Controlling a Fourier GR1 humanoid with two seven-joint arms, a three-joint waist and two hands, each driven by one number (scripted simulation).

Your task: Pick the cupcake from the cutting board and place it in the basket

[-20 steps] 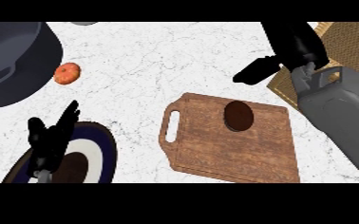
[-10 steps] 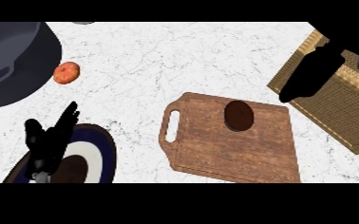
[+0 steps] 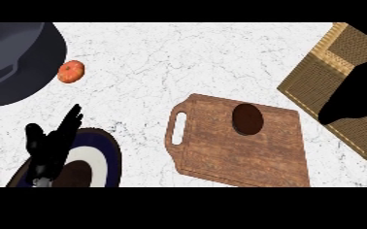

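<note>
The cupcake (image 3: 248,118), a dark brown oval seen from above, sits on the wooden cutting board (image 3: 237,150) near its far edge. The woven basket (image 3: 331,60) lies at the right edge, beyond the board's right corner. My right hand (image 3: 349,99) shows as a black shape over the basket's near side, right of the cupcake and apart from it; nothing can be seen in it. My left hand (image 3: 52,143) rests open at the lower left with its fingers pointing up, over a plate.
A dark blue and white plate (image 3: 100,155) lies under the left hand. An orange-red tomato (image 3: 70,71) sits on the white marble counter (image 3: 179,63) at the left. A large dark pan (image 3: 22,58) fills the top left corner.
My right hand has drawn back to the right and downward, from the board's far right corner to the view's right edge over the basket. The cupcake and left hand have stayed put.
</note>
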